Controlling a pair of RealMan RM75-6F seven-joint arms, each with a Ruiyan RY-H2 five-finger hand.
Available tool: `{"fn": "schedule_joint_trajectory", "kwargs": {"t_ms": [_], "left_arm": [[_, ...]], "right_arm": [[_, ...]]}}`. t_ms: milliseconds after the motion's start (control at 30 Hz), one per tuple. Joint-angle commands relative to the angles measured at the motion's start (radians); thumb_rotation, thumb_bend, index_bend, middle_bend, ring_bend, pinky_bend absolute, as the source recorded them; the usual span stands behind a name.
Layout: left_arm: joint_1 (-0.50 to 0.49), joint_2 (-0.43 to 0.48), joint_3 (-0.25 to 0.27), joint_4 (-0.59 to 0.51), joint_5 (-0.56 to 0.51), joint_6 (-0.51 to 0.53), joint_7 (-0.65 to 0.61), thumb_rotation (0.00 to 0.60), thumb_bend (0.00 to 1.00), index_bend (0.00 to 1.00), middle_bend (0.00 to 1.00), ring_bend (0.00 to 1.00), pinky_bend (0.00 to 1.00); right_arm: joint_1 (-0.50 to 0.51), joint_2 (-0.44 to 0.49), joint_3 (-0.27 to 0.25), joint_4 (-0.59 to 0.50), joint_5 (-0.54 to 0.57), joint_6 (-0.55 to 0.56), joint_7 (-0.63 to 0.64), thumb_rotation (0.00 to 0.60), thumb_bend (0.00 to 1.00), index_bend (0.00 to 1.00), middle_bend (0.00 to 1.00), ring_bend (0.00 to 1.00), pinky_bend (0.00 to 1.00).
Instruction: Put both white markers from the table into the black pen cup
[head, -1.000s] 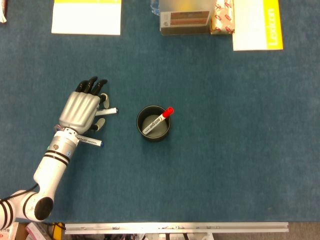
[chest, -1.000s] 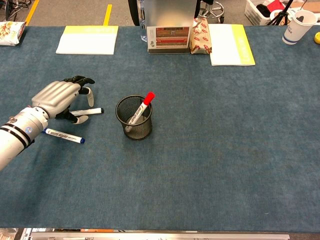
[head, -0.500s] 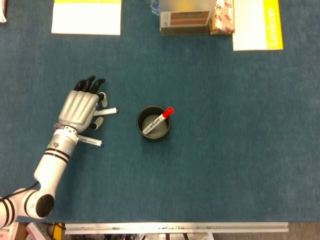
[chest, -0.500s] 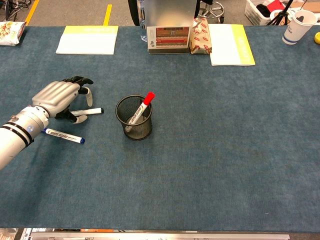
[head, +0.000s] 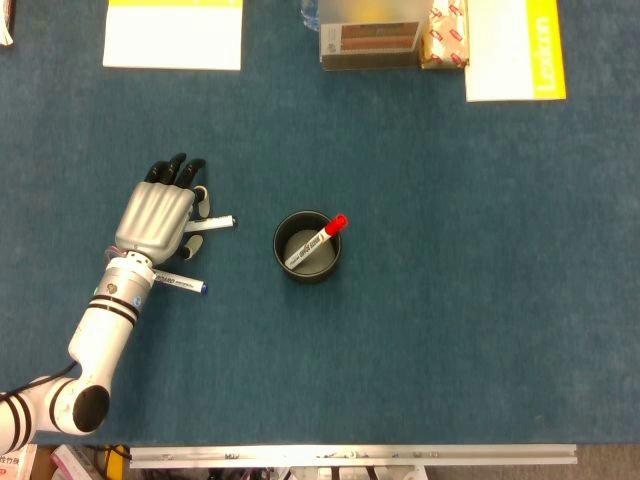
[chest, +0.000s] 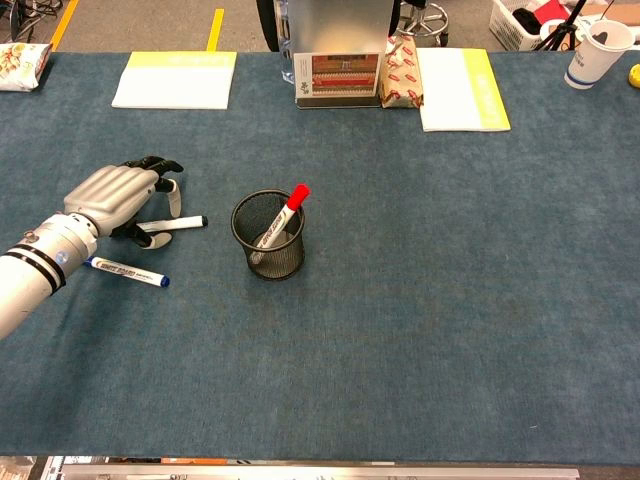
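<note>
Under left hand (chest: 112, 198), seemingly two white markers (chest: 175, 223) (chest: 128, 271).

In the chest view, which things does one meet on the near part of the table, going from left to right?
Left hand → blue-capped marker → black-capped marker → black pen cup, with the red-capped marker inside it.

The left hand (head: 156, 216) is covering only the left end of the black-capped marker (chest: 178, 223); finger contact is possibly occurring, but cannot be confirmed.
</note>
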Motion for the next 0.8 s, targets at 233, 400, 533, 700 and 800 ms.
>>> {"fn": "schedule_joint_trajectory", "kwargs": {"t_ms": [233, 400, 533, 700, 800], "left_arm": [[0.000, 0.001, 0.003, -0.003, -0.006, 0.002, 0.002, 0.579, 0.25, 0.50, 0.10, 0.01, 0.11], [-0.001, -0.001, 0.007, 0.001, -0.012, 0.000, 0.007, 0.571, 0.28, 0.51, 0.10, 0.01, 0.11], [-0.001, 0.000, 0.008, 0.001, -0.014, 0.000, 0.007, 0.570, 0.30, 0.52, 0.10, 0.01, 0.11], [0.002, 0.005, 0.009, -0.008, -0.010, 0.011, 0.005, 0.569, 0.30, 0.53, 0.10, 0.02, 0.11], [0.003, 0.008, 0.009, -0.021, -0.001, 0.022, 0.005, 0.566, 0.30, 0.53, 0.10, 0.02, 0.11]], "right_arm": [[0.000, 0.000, 0.000, -0.001, 0.001, -0.001, -0.001, 0.600, 0.87, 0.57, 0.39, 0.26, 0.16], [0.000, 0.000, 0.001, -0.001, 0.000, 0.002, 0.000, 0.600, 0.87, 0.57, 0.39, 0.26, 0.16], [0.001, 0.000, 0.003, 0.000, 0.002, 0.000, 0.001, 0.600, 0.87, 0.57, 0.39, 0.26, 0.16], [-0.001, 0.001, 0.002, -0.001, 0.000, 0.003, 0.001, 0.600, 0.87, 0.57, 0.39, 0.26, 0.16], [0.000, 0.000, 0.002, 0.000, 0.001, 0.002, 0.000, 0.600, 0.87, 0.57, 0.39, 0.26, 0.16]]}}
